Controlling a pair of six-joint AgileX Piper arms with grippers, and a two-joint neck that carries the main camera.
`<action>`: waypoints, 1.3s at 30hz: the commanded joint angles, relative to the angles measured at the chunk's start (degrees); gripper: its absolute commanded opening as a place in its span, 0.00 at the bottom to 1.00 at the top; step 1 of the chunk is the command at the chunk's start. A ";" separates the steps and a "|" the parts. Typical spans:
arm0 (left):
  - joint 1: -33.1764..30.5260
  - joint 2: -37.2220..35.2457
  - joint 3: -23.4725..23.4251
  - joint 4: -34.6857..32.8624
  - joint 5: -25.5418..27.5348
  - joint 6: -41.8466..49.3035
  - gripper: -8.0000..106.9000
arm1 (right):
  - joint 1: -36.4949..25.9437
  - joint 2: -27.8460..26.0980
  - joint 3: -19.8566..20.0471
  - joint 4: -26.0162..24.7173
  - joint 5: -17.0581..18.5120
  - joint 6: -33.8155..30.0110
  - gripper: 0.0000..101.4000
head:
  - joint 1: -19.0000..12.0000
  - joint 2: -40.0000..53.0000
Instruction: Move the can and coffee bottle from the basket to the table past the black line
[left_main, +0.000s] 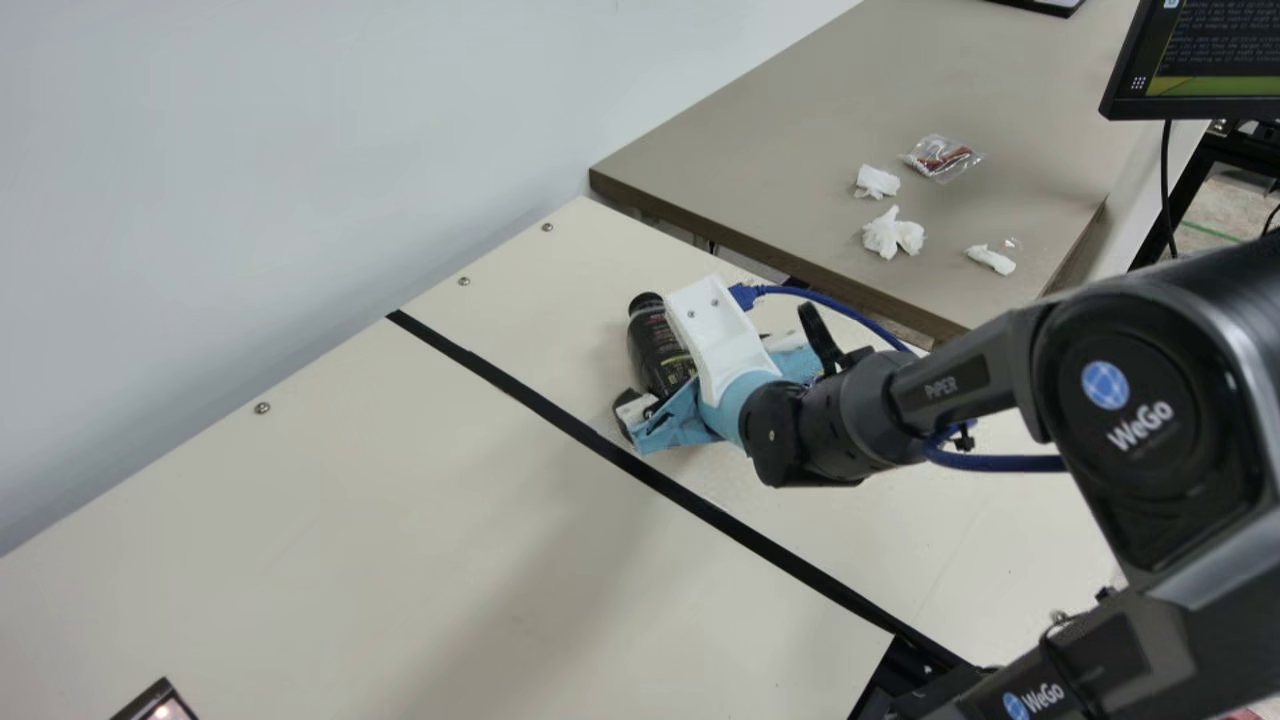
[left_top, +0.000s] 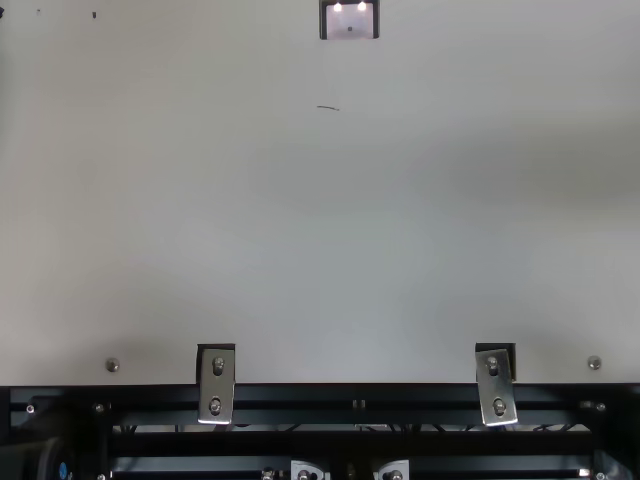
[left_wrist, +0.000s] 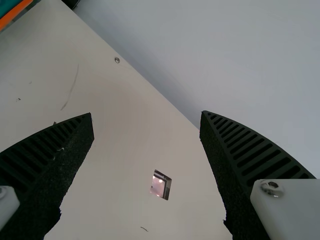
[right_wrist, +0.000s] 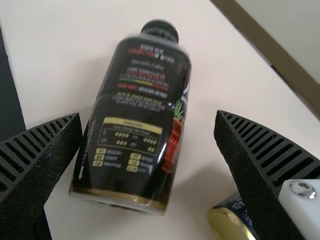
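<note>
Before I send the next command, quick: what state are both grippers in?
Left gripper: open, holding nothing.
Right gripper: open, not clamped on the bottle.

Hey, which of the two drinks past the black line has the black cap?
The coffee bottle, seen between the open fingers of the right hand. It has a black cap; the can shows a gold-coloured end.

On a grey-brown wooden desk lie three crumpled white tissues and, near them, a clear plastic packet with reddish contents. A black-framed monitor is lit at the main view's upper right. A plain pale grey wall rises at upper left. The top view's upper edge shows a small dark-framed shiny square.
</note>
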 joint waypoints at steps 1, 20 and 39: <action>0.00 0.00 0.00 0.00 0.00 0.00 0.85 | 0.25 -2.06 -0.09 0.90 0.68 -1.52 1.00 | -1.82 -1.61; 0.00 0.00 0.00 0.00 0.00 0.00 0.85 | 4.20 -17.28 -6.44 16.08 18.81 -19.97 1.00 | -1.82 -1.61; 0.00 0.00 0.00 0.00 0.00 0.00 0.85 | 13.83 -31.22 -15.54 -3.32 45.60 3.87 1.00 | -1.83 21.69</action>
